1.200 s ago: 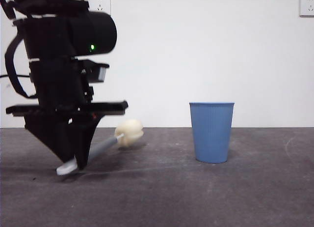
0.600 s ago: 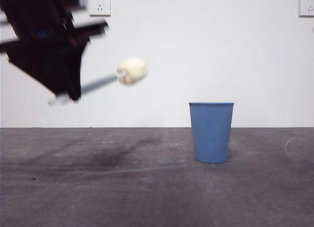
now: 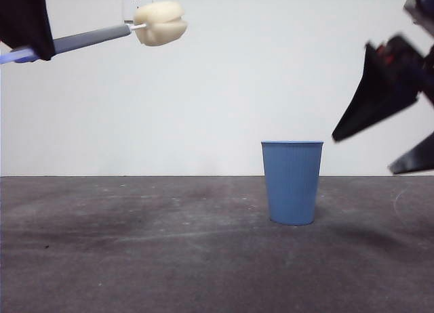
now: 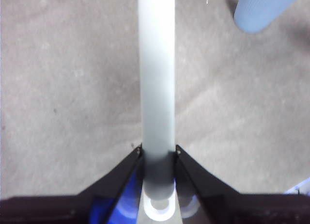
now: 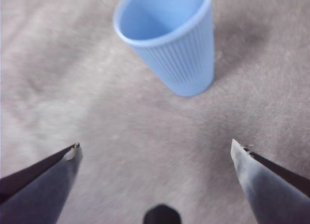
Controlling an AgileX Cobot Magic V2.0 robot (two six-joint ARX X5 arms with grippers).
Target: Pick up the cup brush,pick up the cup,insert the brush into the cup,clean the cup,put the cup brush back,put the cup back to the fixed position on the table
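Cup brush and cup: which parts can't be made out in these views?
- Cup brush: sponge head cut off by the left wrist view's edge; the left claw covers part of the handle.
- Cup: inside hidden in the front view by its wall; rim cropped in the right wrist view.

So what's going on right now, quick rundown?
Left gripper shut on cup brush, held high. Right gripper open, beside the cup, not touching. Cup upright on table. Nothing between.
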